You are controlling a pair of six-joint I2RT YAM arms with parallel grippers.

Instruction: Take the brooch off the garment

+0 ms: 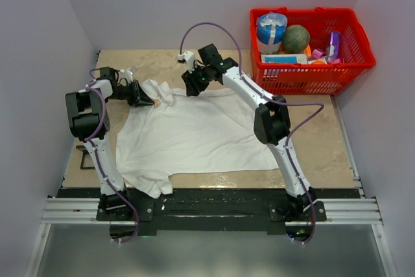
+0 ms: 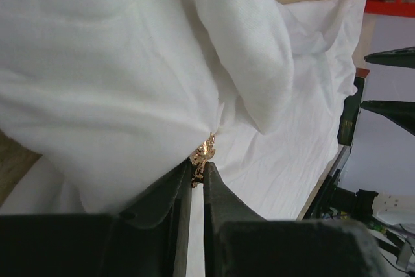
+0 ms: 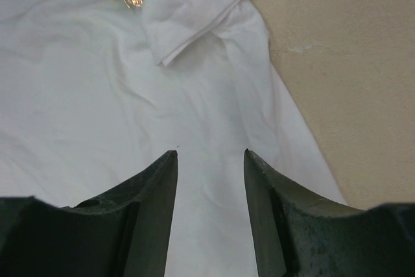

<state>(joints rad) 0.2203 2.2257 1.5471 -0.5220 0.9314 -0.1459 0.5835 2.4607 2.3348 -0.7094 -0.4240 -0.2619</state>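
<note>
Two arms reach over the garment, which lies spread and wrinkled across the middle of the tabletop, its upper part toward the far edge. We see the left gripper near the far left corner, its jaws closed to a thin slit on the brooch, a small orange-gold piece pinched at the very fingertips. The white cloth bunches to a point right where the brooch sits and touches it. We cannot tell whether the pin passes through the fabric. The right gripper is over the garment's far edge, jaws apart with nothing between them, only flat cloth beneath. A red basket of assorted items stands at the far right corner.
</note>
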